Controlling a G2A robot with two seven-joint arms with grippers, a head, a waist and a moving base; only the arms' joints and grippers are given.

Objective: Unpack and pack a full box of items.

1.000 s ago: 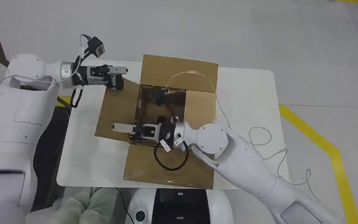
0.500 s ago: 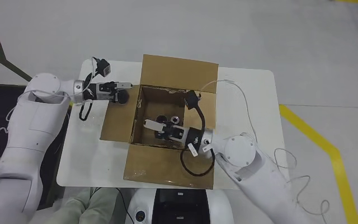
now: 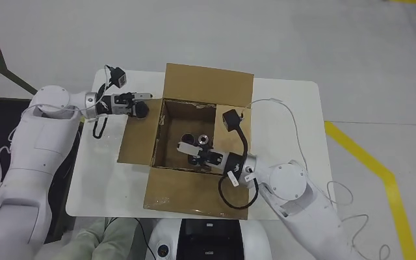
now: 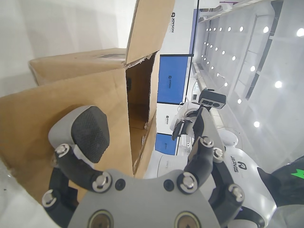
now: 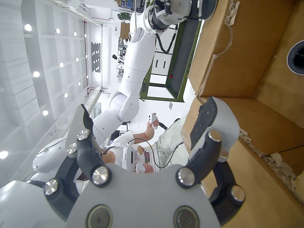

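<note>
The open cardboard box (image 3: pixel 170 188) sits at the centre of the white surface (image 3: pixel 97 182), flaps folded outward. The right hand (image 3: pixel 195 151) is over the near part of the opening. Its fingers are spread wide and hold nothing. Just beyond it, toward 12 o'clock, dark round items (image 3: pixel 188 138) stand on the box floor. The left hand (image 3: pixel 142 105) is at 10 o'clock of the box, at the far corner of the left flap (image 3: pixel 136 140). It is open, with nothing between its fingers. One pad (image 4: pixel 89 134) is close to the flap's face; contact cannot be determined. The far flap (image 3: pixel 208 81) lies at 12 o'clock.
</note>
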